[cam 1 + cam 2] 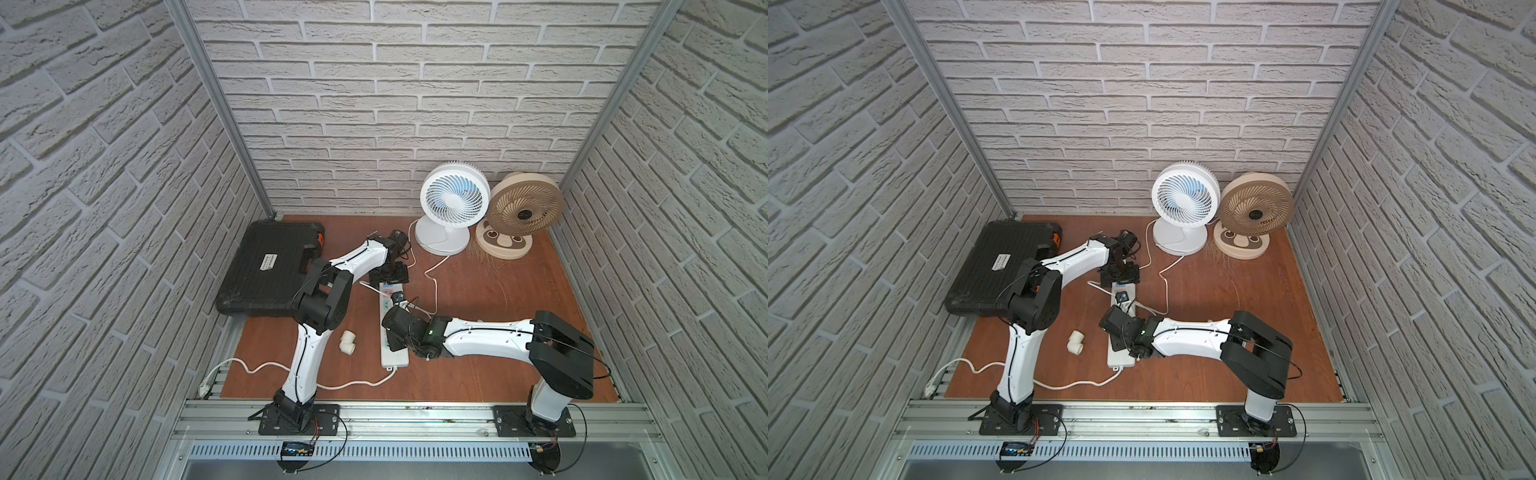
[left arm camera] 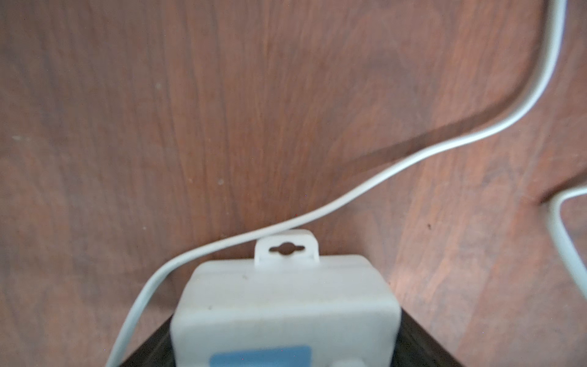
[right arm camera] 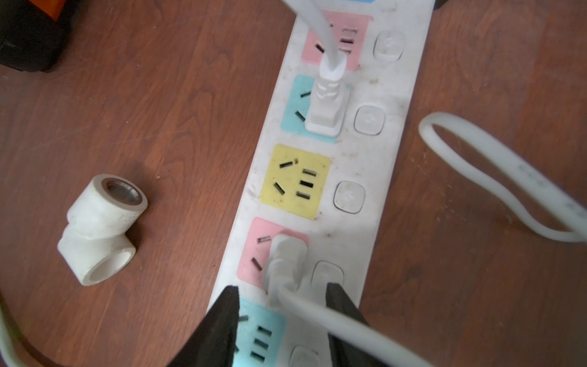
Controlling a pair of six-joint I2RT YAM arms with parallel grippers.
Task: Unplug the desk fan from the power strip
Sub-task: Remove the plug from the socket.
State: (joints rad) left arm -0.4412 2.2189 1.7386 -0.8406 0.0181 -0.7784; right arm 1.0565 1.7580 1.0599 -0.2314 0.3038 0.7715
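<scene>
The power strip point(image 1: 394, 353) lies lengthwise on the wooden table, white with pastel socket patches point(image 3: 295, 181). The white desk fan point(image 1: 453, 203) stands at the back; a white cord point(image 1: 435, 286) runs from its base to the strip. Two white plugs sit in the strip: one in a blue socket point(image 3: 327, 105), one in a pink socket point(image 3: 286, 263). My right gripper point(image 3: 282, 290) is open, its fingertips point(image 3: 233, 295) either side of the pink socket's plug cord, not touching. My left gripper point(image 2: 286, 349) is shut on the strip's far end point(image 2: 286, 286).
A beige fan point(image 1: 525, 208) stands right of the white one. A black tool case point(image 1: 270, 270) fills the back left. A white pipe elbow point(image 3: 101, 228) lies left of the strip. The strip's own cord point(image 1: 257, 368) trails to the front left edge. Brick walls close three sides.
</scene>
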